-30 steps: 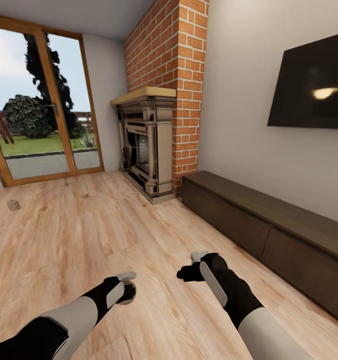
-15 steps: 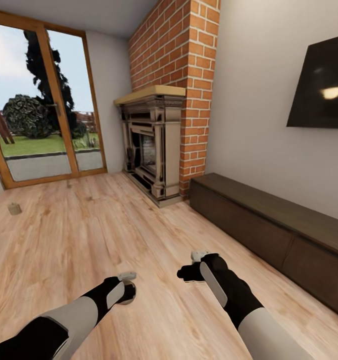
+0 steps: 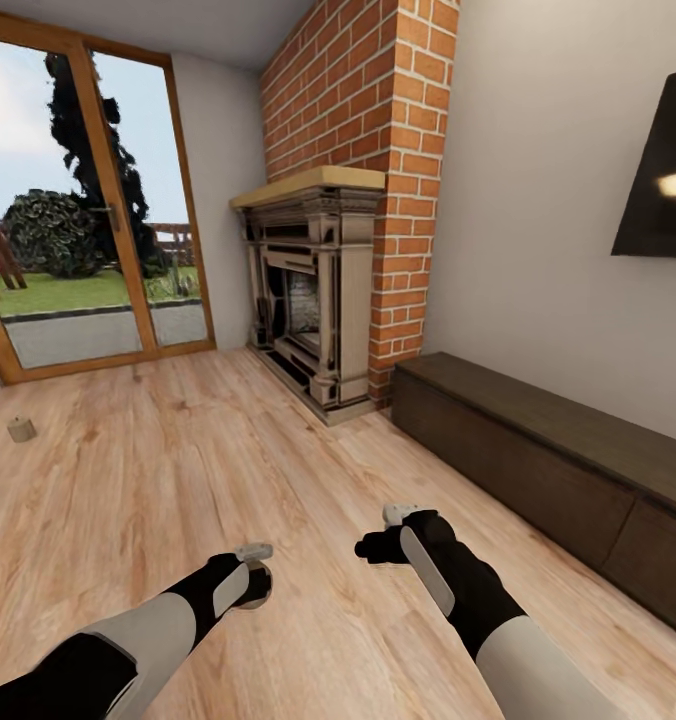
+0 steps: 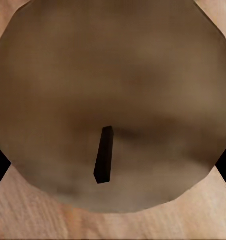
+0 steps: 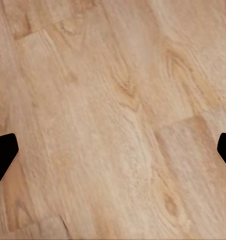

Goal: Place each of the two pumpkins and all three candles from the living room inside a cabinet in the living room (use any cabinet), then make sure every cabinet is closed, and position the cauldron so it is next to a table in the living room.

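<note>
The head camera looks forward and down across a wooden floor [image 3: 278,450], both arms at the frame's bottom, a fireplace [image 3: 313,300] at centre. The left wrist camera sits very close above a candle [image 4: 113,100]. The right wrist camera faces the same floor, straight down.

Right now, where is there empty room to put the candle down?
The top of the long cabinet by the wall is bare. The wood floor lies open between the fireplace and the glass doors, with one lone candle on it. The left gripper already holds a candle.
</note>
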Controlling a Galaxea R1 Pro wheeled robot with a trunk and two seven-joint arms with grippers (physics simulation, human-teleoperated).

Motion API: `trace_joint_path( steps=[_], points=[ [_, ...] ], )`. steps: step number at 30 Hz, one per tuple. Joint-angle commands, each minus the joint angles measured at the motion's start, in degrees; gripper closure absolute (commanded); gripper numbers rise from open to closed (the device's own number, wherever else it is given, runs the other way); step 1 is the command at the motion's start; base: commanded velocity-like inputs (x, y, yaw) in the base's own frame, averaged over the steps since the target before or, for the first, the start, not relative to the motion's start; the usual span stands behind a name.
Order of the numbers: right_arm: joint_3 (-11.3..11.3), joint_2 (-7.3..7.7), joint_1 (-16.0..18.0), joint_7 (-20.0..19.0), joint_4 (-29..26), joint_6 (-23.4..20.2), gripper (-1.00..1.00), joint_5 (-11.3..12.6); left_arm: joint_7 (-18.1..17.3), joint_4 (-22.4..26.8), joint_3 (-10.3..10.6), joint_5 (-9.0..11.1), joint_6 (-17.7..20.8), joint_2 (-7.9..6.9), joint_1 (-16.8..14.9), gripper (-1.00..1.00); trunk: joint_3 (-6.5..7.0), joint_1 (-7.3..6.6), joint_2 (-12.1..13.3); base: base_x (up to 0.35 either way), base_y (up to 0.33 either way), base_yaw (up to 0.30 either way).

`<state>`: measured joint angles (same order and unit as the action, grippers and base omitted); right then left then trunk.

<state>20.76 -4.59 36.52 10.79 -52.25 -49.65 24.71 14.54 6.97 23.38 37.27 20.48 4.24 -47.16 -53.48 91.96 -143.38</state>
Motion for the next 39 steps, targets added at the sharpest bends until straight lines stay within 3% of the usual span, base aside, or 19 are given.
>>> trace_joint_path(
  steps=[1,12,39],
  points=[
    [0.13,0.02,0.04,0.57,-0.05,-0.16,-1.00,0.60,0.40,0.15,0.53,0.53,0.26,-0.02,0.00,1.00,-0.03,0.02,-0.02,0.330,0.084,-0.079],
    [0.11,0.02,0.04,0.55,0.04,-0.18,-1.00,0.60,0.32,0.15,0.57,0.61,0.34,0.01,0.01,1.00,0.57,0.02,-0.02,0.311,0.144,-0.211],
    [-0.27,0.02,0.04,0.72,0.57,-0.18,-1.00,0.60,0.31,0.15,0.62,0.59,0.35,0.07,0.02,1.00,1.92,0.02,-0.02,0.191,0.287,-0.255]
  ],
)
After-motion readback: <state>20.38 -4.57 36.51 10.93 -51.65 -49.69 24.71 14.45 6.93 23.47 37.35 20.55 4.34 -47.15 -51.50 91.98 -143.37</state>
